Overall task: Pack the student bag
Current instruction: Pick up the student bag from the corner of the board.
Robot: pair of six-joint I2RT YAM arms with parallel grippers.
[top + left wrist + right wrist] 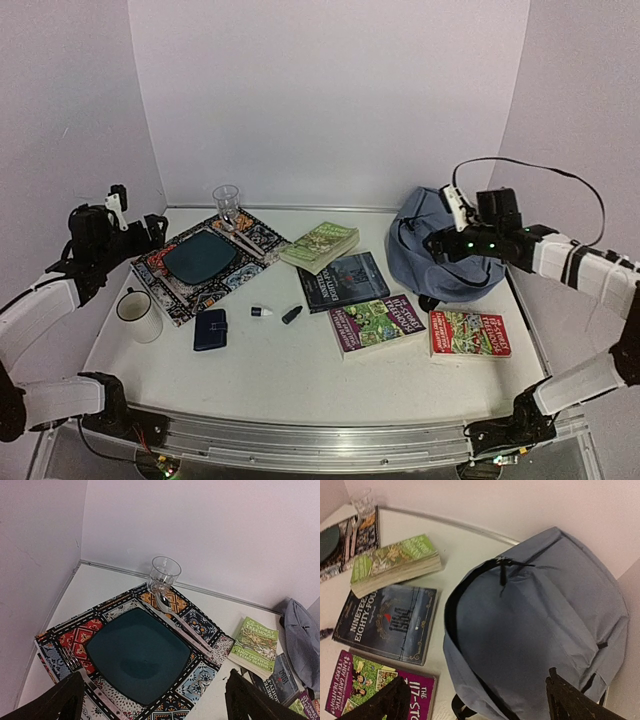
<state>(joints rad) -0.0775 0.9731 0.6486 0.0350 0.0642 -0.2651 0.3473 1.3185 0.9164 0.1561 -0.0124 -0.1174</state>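
The student bag (452,268), a soft grey-blue backpack, lies at the right back of the table. Its dark zipper mouth (451,611) gapes toward the books. My right gripper (441,243) hangs just above the bag (540,625), open and holding nothing. Three books lie left of the bag: a green one (320,245), a dark blue one (343,280) and a purple one (377,322); a red one (470,333) lies in front of it. My left gripper (150,232) is open and empty, raised over the far left above the teal plate (137,652).
A patterned placemat (160,290) carries the plate, a spoon (172,615) and a fork (75,662); a glass (227,203) stands at its back corner. A white mug (139,313), a navy wallet (211,329), a small white bottle (262,312) and a black cap (291,314) lie from the left edge toward mid-table.
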